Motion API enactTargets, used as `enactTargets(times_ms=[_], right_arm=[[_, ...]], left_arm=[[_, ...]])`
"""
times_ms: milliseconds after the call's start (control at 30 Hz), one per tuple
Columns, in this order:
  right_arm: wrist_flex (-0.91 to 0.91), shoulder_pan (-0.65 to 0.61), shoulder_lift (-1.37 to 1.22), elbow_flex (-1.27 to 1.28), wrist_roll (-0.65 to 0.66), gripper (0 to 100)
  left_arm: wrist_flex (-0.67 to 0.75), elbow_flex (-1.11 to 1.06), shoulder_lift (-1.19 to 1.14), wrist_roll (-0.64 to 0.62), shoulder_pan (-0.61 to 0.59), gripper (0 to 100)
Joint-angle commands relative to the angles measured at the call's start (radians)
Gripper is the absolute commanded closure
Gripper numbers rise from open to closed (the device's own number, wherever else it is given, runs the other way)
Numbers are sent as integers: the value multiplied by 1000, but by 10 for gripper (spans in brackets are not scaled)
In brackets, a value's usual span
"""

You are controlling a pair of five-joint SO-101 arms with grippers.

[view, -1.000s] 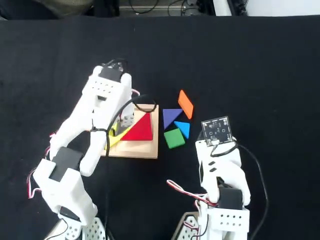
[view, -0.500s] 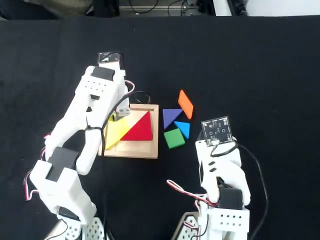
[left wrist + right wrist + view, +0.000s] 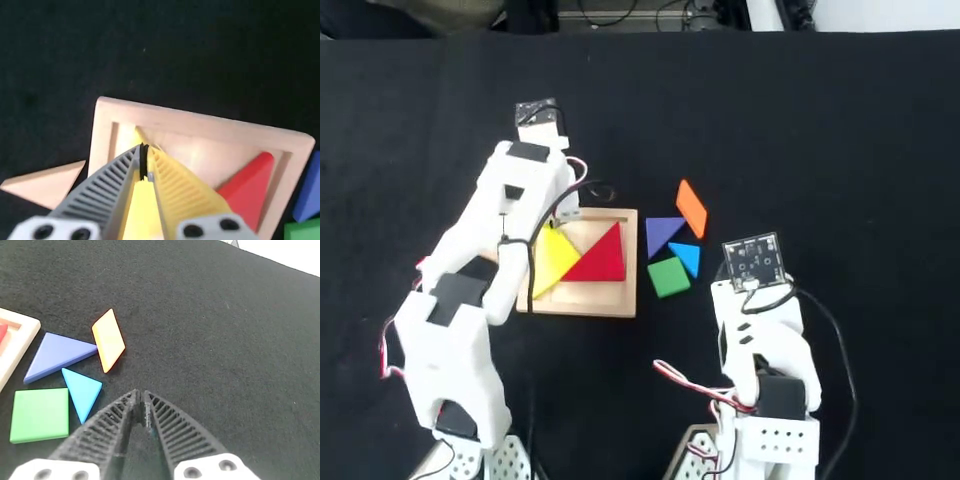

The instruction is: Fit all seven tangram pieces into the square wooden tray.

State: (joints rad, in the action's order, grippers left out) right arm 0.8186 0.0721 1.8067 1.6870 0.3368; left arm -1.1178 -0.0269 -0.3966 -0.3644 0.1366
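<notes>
The square wooden tray (image 3: 605, 300) holds a red triangle (image 3: 600, 258) and a yellow triangle (image 3: 552, 258) side by side. My left gripper (image 3: 144, 150) is shut, and its tips rest low over the yellow triangle (image 3: 142, 212) near the tray's far left corner. Right of the tray lie a purple triangle (image 3: 662, 233), an orange parallelogram (image 3: 691, 208), a small blue triangle (image 3: 687, 257) and a green square (image 3: 668, 276). My right gripper (image 3: 140, 399) is shut on nothing and hangs over bare cloth just right of these loose pieces.
A pale peach triangle (image 3: 42, 184) lies on the black cloth just outside the tray's rim (image 3: 200, 120). The left arm (image 3: 510, 215) covers the tray's left edge. The right arm's base (image 3: 765, 400) stands at the front right.
The left arm swung away from the tray's middle toward its far left. The yellow triangle went from tilted over the tray's edge to lying flat inside. The right arm stayed still.
</notes>
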Motion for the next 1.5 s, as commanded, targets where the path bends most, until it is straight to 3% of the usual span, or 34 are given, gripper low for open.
enactTargets(times_ms=[0, 233, 367, 633, 800, 867, 933, 1000, 1067, 1233, 1467], right_arm=[[6, 12, 31, -1, -5, 984], [6, 12, 31, -1, -5, 984], [6, 12, 31, -1, -5, 984], [6, 12, 31, -1, -5, 984], [5, 12, 36, -1, -6, 984], [5, 12, 39, -1, -6, 983], [3, 9, 42, -5, -6, 983], [9, -12, 39, -35, -6, 983], [64, -48, 33, -102, 43, 983], [213, -310, -2, -272, 115, 984], [192, -367, -483, -565, -25, 984]], left_arm=[[14, 113, -49, 11, 7, 970], [-32, 186, -133, 41, -31, 970], [-161, 252, -133, 98, -64, 970], [-336, 429, -132, 97, -99, 970], [-546, 653, -132, 97, -105, 970], [-649, 746, -132, 100, -133, 971], [-644, 760, -126, 103, -193, 971], [-646, 737, -86, 146, -278, 970], [-646, 674, -48, 270, -346, 970], [-635, 374, 77, 394, -466, 970], [-313, -191, 331, 450, -657, 970]])
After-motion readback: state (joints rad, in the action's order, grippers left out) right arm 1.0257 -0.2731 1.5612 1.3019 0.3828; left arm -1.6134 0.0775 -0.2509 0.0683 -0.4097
